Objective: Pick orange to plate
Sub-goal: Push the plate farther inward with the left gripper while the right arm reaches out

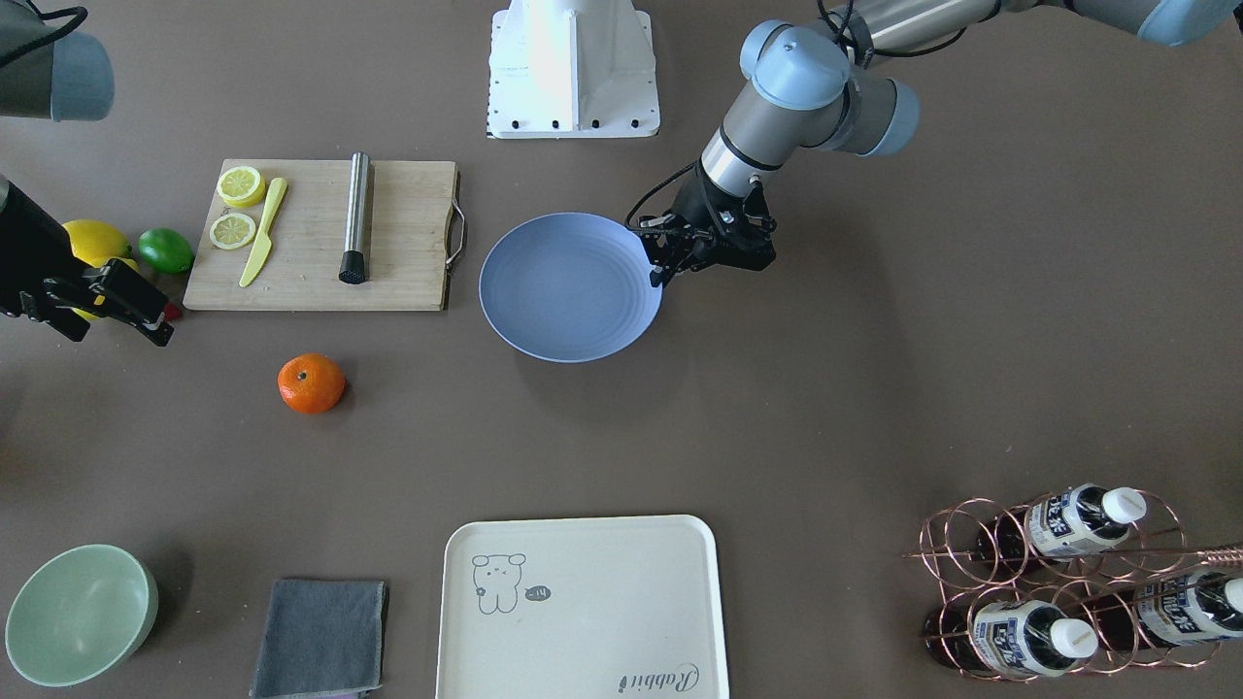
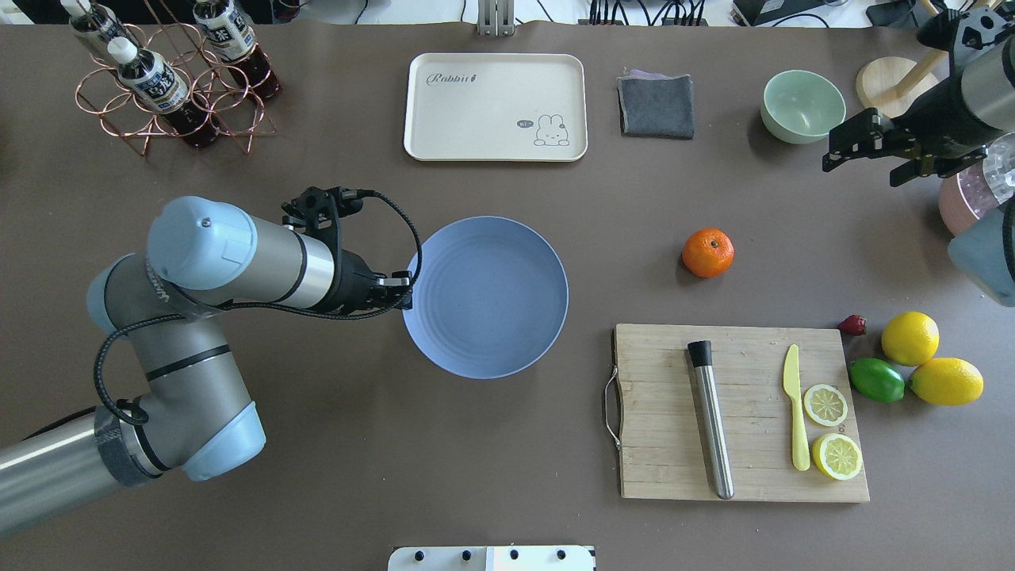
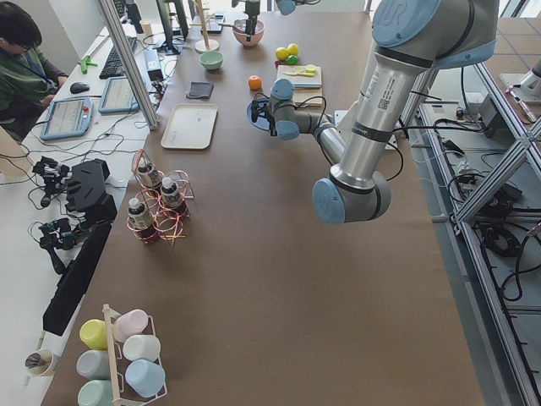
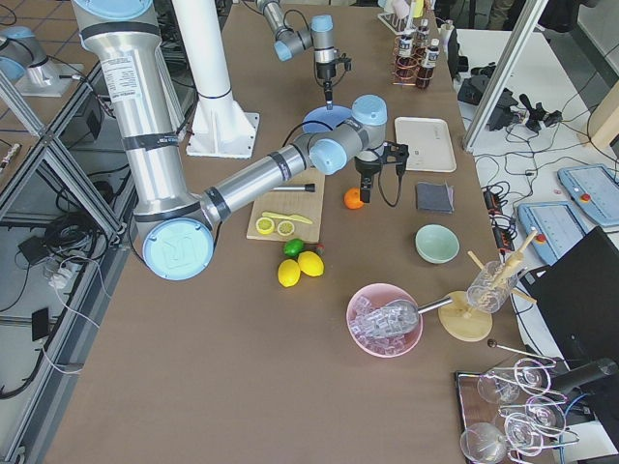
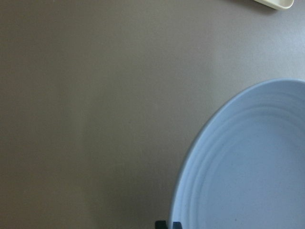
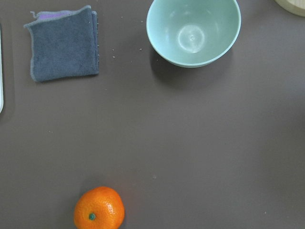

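The orange sits alone on the brown table, to the right of the plate and well apart from it. It also shows low in the right wrist view. The blue plate is held up off the table with nothing on it. My left gripper is shut, its tips at the plate's left rim. They pinch the rim. My right gripper hangs open high over the table's far right, beyond the orange and holding nothing.
A wooden board with lemon slices, a yellow knife and a steel bar lies near the orange. Two lemons and a lime sit to its right. Cream tray, grey cloth, green bowl and bottle rack line the far side.
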